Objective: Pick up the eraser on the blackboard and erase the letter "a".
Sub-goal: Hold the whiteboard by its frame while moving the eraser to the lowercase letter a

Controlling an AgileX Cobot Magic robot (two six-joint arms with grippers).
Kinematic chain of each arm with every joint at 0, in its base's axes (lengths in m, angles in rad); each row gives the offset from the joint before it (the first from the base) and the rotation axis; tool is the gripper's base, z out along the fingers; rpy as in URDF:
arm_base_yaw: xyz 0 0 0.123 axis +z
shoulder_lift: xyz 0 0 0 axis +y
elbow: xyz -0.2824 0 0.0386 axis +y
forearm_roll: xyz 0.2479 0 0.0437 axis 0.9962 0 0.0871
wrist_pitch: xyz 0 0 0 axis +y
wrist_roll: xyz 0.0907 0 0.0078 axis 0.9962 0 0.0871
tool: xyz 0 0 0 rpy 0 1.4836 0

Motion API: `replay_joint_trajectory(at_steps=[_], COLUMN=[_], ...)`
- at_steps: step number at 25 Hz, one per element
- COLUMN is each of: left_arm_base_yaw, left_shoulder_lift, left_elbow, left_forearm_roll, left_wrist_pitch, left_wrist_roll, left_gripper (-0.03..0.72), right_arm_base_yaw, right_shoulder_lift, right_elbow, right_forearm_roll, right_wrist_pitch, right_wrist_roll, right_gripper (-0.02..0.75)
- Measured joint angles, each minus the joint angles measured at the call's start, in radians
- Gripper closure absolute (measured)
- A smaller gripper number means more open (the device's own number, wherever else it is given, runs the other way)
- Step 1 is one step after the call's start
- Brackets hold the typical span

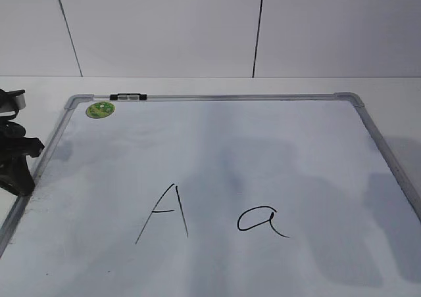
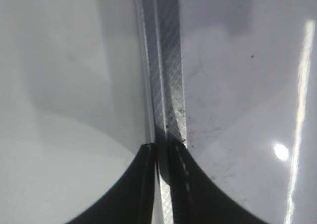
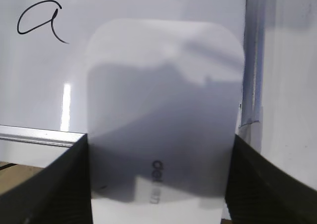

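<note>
While the big white dry-erase board with its grey metal frame (image 1: 217, 98) lies flat on the white counter (image 1: 197, 85), the right tool (image 3: 158, 184) has its two black fingers (image 3: 54, 184) pressed on both long sides of the white oblong plastic eraser with rounded corners (image 3: 163, 110). Small grey letters show on top of the eraser. It sits near a corner of the board, close to two sides of the frame. The small curly black letter "a" (image 3: 39, 22) is up and to the left of it in the right wrist view, well apart from it.

From the outside view the "a" (image 1: 261, 221) sits in the lower middle of the board, just right of a tall pointy black "A" (image 1: 164, 213). A round green sticker (image 1: 100, 109) and a small black and silver clip (image 1: 128, 97) are at the far left corner.

The left tool (image 2: 161, 154) is over the left side of the frame (image 2: 166, 85). Its black fingers (image 2: 133, 189) are close together with nothing between them.
</note>
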Motion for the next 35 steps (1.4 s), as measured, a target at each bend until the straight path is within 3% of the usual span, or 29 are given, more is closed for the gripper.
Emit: replay_joint_trajectory(at_steps=[17, 29, 35], left_arm_base_yaw=[0.0, 0.0, 0.0], left_shoulder_lift=[0.002, 0.002, 0.002], left_elbow=[-0.002, -0.002, -0.002], left_forearm_roll=[0.0, -0.002, -0.002], left_wrist_pitch=[0.0, 0.0, 0.0], left_wrist_roll=[0.0, 0.0, 0.0], left_gripper=[0.624, 0.624, 0.624], right_arm_base_yaw=[0.014, 0.311, 0.403], right_shoulder_lift=[0.264, 0.615, 0.816], right_elbow=[-0.125, -0.272, -0.394], right_forearm_roll=[0.04, 0.03, -0.017], right_wrist_pitch=[-0.002, -0.131, -0.149], right_wrist_roll=[-0.078, -0.052, -0.026], right_gripper=[0.174, 0.174, 0.174])
